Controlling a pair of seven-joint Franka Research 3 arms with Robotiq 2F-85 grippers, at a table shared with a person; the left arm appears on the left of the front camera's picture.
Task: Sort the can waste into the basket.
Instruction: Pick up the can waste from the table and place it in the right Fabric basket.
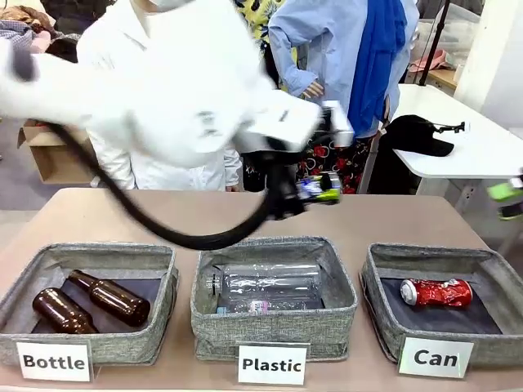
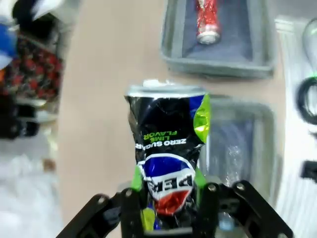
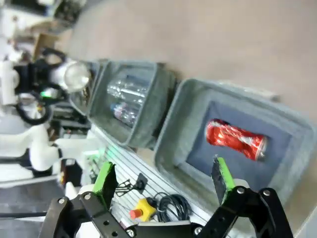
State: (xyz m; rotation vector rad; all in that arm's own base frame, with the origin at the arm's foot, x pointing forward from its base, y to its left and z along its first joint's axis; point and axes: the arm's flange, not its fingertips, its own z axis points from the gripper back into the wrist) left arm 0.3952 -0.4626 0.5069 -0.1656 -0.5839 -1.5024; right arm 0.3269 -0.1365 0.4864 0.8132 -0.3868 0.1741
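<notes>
Black can (image 2: 167, 144) clamped in left claw (image 2: 168, 186)

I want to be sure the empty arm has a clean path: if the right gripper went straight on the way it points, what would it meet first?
Probably the "Can" basket: the open right gripper points into it, toward the red can on its floor. Depth is unclear.
</notes>
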